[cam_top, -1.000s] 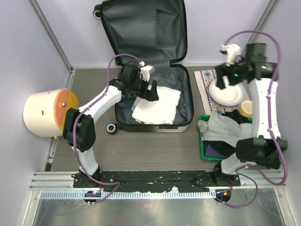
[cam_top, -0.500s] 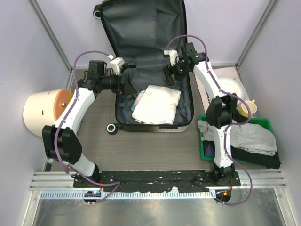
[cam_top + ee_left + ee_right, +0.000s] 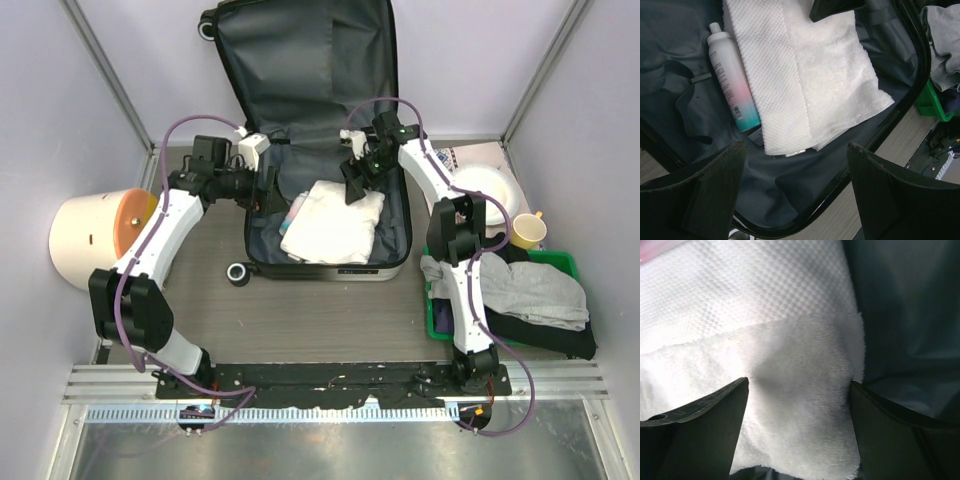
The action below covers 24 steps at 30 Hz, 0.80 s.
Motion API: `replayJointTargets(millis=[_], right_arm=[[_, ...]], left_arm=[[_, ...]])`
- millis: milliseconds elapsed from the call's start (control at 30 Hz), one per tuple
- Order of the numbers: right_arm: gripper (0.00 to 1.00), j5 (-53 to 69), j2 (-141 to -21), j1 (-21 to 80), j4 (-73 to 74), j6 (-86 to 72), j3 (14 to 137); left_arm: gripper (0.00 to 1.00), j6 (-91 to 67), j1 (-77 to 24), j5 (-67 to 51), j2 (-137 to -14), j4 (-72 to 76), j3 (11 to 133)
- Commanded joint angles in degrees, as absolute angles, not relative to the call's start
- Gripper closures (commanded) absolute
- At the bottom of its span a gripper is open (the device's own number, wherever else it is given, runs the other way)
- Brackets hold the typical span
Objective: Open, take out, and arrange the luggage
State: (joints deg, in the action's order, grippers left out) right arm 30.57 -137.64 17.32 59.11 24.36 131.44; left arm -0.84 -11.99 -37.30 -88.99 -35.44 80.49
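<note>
Top view: luggage (image 3: 300,70) lay open at the back middle of the bench (image 3: 300,310), lid standing up against the rear wall, base half flat. Folded white towel (image 3: 330,225) was in the base, with a spray bottle (image 3: 295,210) just beside its left edge. Left tool (image 3: 268,186) hung over the base's left rim. Right tool (image 3: 352,188) was over the towel's far right corner. Green tray (image 3: 431,322) of clothes sat at right, cream bin (image 3: 90,240) at left.

Left wrist: left tool (image 3: 795,195) jaws were spread wide with nothing between them, above the near rim. Bottle lay along the towel, touching it.

Right wrist: right tool (image 3: 800,435) jaws were also wide, straddling the towel's fluffy corner. Couldn't tell if they touched it. Dark lining (image 3: 900,315) showed to the right.
</note>
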Motion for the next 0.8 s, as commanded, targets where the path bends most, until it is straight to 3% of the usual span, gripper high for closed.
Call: replayJointTargets(millis=[0,300,333,433,467,533,567,767], right_arm=[[0.15,37.0,-138.2,18.5,63.9,26.3,131.3],[0.17,36.0,-141.8,18.7,65.7,24.6,132.6],[0.21,35.8,-141.9,18.7,65.9,24.4,133.2],[0.51,35.9,-140.7,18.7,67.1,22.5,136.7],[0.66,36.5,-139.8,18.7,67.2,21.6,137.1],[0.84,38.0,-135.4,19.0,66.8,18.9,136.6],[0.99,38.1,-133.7,19.2,65.7,17.6,136.0],[0.99,36.0,-117.6,19.7,60.6,6.2,125.4]], left_arm=[[0.15,0.9,-12.0,-36.7,-89.2,-36.4,82.8],[0.15,0.8,-12.0,-37.4,-88.2,-35.1,82.4],[0.15,1.0,-12.0,-37.4,-88.1,-34.9,82.4],[0.15,1.3,-12.0,-37.4,-87.5,-34.8,82.5],[0.15,1.4,-12.0,-37.5,-87.5,-34.7,82.4],[0.15,1.6,-12.0,-37.5,-87.1,-34.3,82.3],[0.15,1.7,-12.0,-37.4,-86.8,-34.2,82.0],[0.15,2.4,-12.0,-37.5,-84.6,-31.7,79.5]])
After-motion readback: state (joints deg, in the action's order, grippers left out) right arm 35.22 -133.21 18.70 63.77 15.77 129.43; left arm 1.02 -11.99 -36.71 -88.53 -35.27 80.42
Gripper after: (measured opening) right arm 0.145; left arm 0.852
